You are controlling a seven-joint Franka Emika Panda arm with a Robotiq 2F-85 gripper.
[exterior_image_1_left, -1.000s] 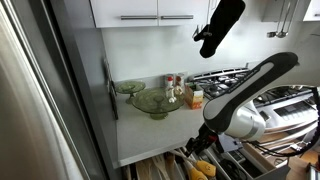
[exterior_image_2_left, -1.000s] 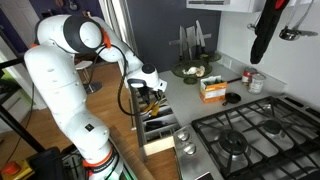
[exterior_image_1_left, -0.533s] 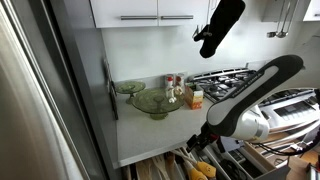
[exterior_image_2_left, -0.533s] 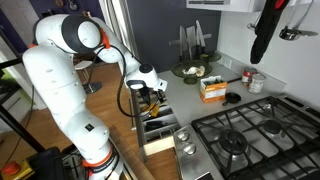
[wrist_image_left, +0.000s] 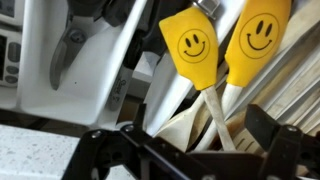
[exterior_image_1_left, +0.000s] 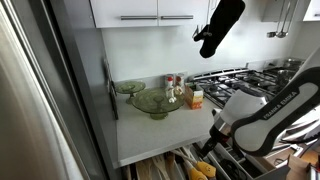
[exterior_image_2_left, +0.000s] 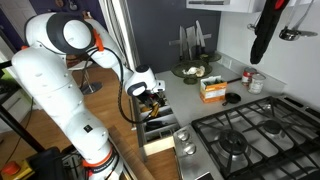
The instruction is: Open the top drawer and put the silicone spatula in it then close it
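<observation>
Black Robotiq gripper [wrist_image_left: 190, 150], fingers spread and empty, has backed off above the open white top drawer [exterior_image_2_left: 160, 147]. Yellow smiley-faced silicone spatula [wrist_image_left: 190, 45] lies inside the drawer, so likely only closing is left.

Two silicone spatulas [wrist_image_left: 197, 47], both smiley-faced; two green bowls [exterior_image_1_left: 152, 101]; one top drawer [exterior_image_2_left: 158, 146].

Left silicone spatula [wrist_image_left: 196, 50] and right silicone spatula [wrist_image_left: 257, 35]: yellow heads, black smiley-face print, pale handles. Bowl [exterior_image_1_left: 152, 101] green, countertop [exterior_image_1_left: 150, 138] white. Arm [exterior_image_2_left: 55, 75] white with orange joint ring, oven mitt [exterior_image_1_left: 221, 25] black.
</observation>
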